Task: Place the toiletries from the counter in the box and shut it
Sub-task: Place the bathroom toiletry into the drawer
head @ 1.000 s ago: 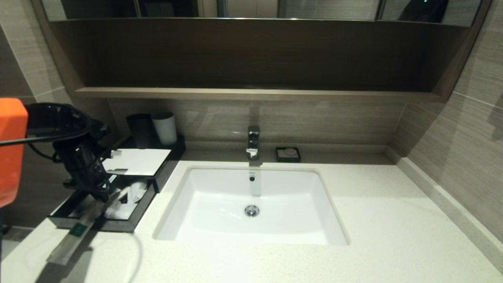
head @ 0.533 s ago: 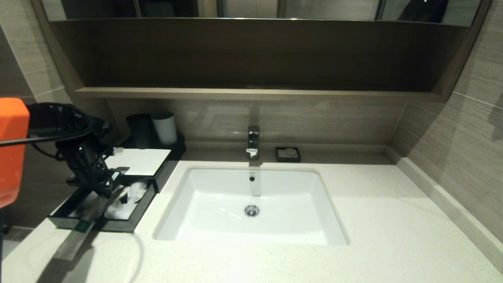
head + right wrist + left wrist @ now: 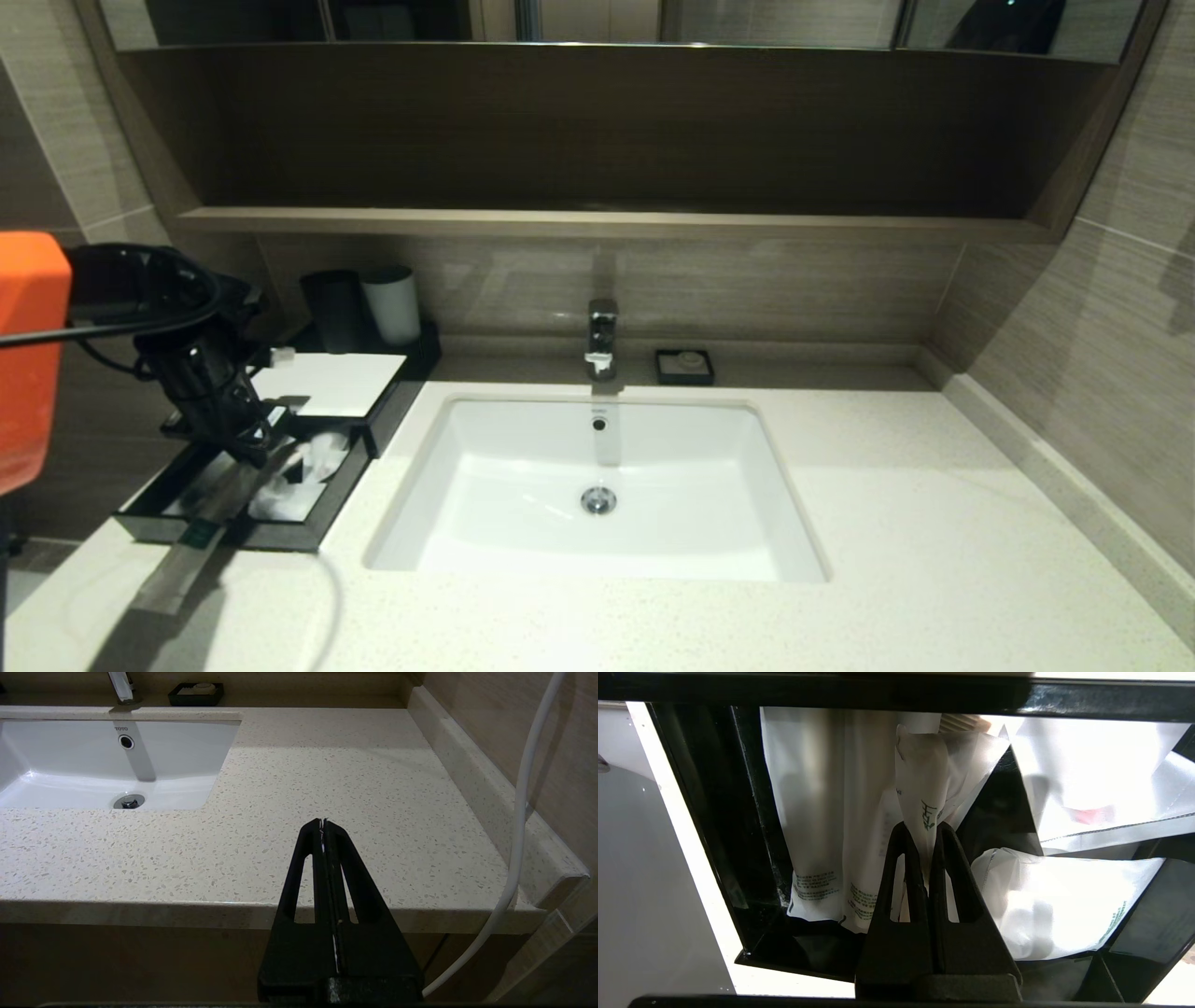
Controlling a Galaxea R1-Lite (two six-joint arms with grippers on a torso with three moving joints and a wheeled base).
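Observation:
The black box with a white top panel (image 3: 327, 383) stands at the counter's (image 3: 934, 523) left end, its drawer (image 3: 154, 527) pulled out. White wrapped packets (image 3: 299, 476) lie in the drawer. My left gripper (image 3: 250, 453) is over the drawer, shut on one end of a long wrapped stick (image 3: 177, 565). The stick slants over the drawer's front rim, its green label (image 3: 198, 534) at the rim and its far end on the counter. In the left wrist view the jaws (image 3: 924, 828) pinch the translucent wrapper (image 3: 924, 774) above the packets (image 3: 822, 812). My right gripper (image 3: 323, 822) is shut and empty, off the counter's front edge.
A white sink (image 3: 597, 560) with a faucet (image 3: 602, 336) fills the counter's middle. A small black soap dish (image 3: 684, 366) sits behind it. A black cup (image 3: 331, 308) and a white cup (image 3: 392, 303) stand behind the box. A wooden shelf (image 3: 607, 222) overhangs. A cable's shadow curves beside the drawer.
My left gripper has moved slightly back over the drawer, drawing the stick with it; the green label has slid up to the drawer's front rim. The right arm has not moved.

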